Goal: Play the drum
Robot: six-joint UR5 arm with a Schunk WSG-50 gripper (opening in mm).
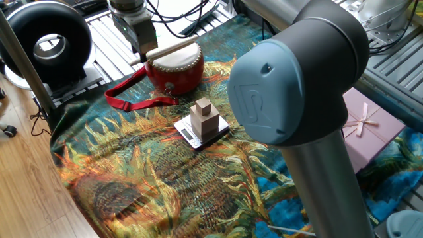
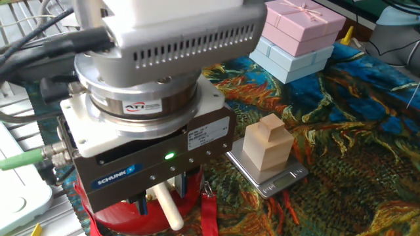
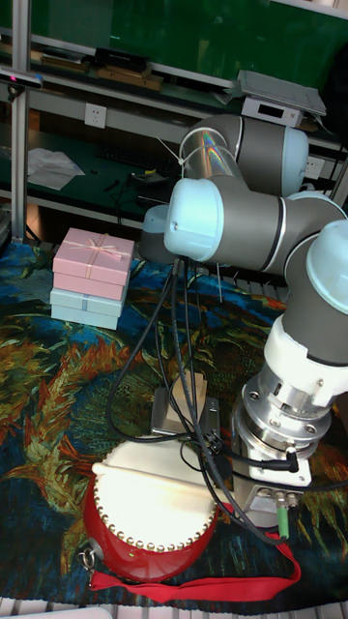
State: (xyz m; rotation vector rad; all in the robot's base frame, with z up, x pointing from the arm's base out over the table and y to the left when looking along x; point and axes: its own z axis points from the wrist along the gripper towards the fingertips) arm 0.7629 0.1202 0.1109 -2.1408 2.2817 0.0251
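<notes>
The drum (image 1: 176,70) is red with a cream head and stands at the far end of the patterned cloth. Its red strap (image 1: 135,100) trails off to the left. My gripper (image 1: 141,51) is at the drum's left rim, shut on a pale wooden drumstick (image 1: 166,50). The drumstick lies low across the skin; contact cannot be told. In the other fixed view the gripper (image 2: 161,195) fills the foreground, with the drumstick (image 2: 168,210) poking out below it over the drum (image 2: 191,199). In the tall view the drumstick (image 3: 145,478) crosses the drum (image 3: 145,522) head.
A wooden block (image 1: 205,118) stands on a small scale (image 1: 190,135) just in front of the drum. A black round fan (image 1: 45,41) sits at the left. Pink (image 2: 298,18) and blue gift boxes (image 2: 287,56) are stacked beyond the block. Cables (image 3: 179,329) hang beside the wrist.
</notes>
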